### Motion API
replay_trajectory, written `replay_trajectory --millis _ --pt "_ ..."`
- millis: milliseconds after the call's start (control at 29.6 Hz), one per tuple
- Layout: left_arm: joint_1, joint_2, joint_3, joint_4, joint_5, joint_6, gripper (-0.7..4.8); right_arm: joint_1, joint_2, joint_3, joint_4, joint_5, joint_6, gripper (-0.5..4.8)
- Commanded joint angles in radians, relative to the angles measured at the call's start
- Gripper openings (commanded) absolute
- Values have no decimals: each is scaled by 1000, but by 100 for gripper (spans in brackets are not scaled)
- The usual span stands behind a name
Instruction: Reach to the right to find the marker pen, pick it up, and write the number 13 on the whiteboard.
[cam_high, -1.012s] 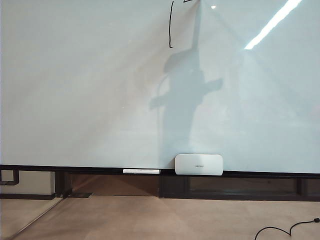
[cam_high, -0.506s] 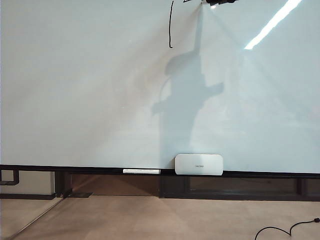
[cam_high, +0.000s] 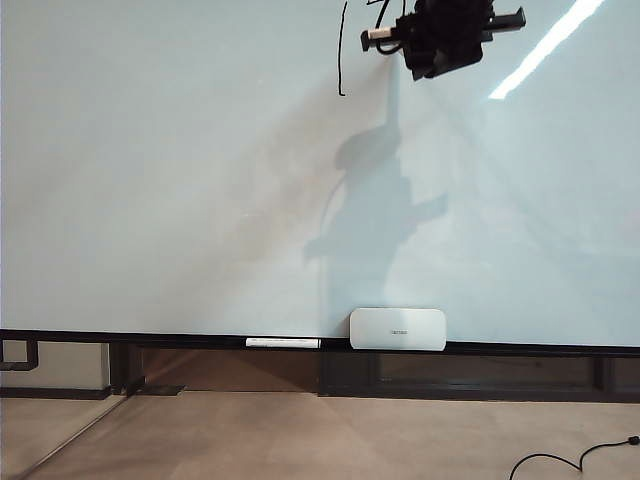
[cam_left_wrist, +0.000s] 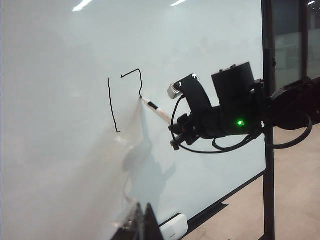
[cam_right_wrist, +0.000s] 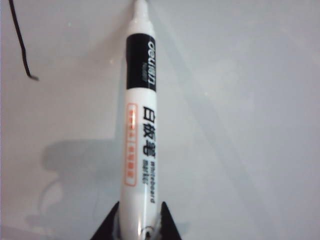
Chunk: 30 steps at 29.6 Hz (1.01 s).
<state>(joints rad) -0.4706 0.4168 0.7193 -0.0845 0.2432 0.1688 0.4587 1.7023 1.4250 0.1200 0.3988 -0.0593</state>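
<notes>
Change: you see the black right gripper now in the exterior view near the top of the board; a second ago only its shadow showed there, and half a second ago just its lower edge.
Left gripper: nearest you, its dark fingertips show only as a sliver at the edge of the left wrist view, low beside the board; you cannot tell whether they are parted or closed.
Right gripper: its two black fingers are clenched on the rear of the slim white marker pen with a black band and printed lettering.
Marker pen: it sticks out of the right gripper with its tip touching the board at the end of the second figure's stroke.
Number 13: you see one tall thin black vertical line and, just beside it, a hooked stroke that forms only the top of the 3.
Whiteboard: the large glossy pale white-grey whiteboard carries the arm's shadow.
Rail: on the black rail along the lower edge lie one long thin white stick and one rounded white rectangular box, near each other.
Count: one marker, two strokes, one stick, one box.
</notes>
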Motion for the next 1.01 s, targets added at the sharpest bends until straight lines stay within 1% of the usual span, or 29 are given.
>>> replay_trajectory --millis 34,202,304,438,573,944,1012 --pt "0 0 5 19 4 10 -6 -7 6 -2 -34 26 14 -2" --pt "0 0 5 19 5 16 -6 -7 6 -5 -61 26 15 -2" --pt "0 0 5 19 4 19 -6 -7 6 -39 -64 27 31 -2" --pt "0 0 5 19 4 19 -6 -7 6 -82 -48 27 44 -2" --pt "0 0 5 19 4 19 -6 -7 6 -82 -33 24 44 -2" --pt "0 1 5 19 5 19 -6 -7 6 -82 5 -79 40 -2" --pt "0 1 5 19 4 18 -6 -7 6 -82 6 -111 40 -2"
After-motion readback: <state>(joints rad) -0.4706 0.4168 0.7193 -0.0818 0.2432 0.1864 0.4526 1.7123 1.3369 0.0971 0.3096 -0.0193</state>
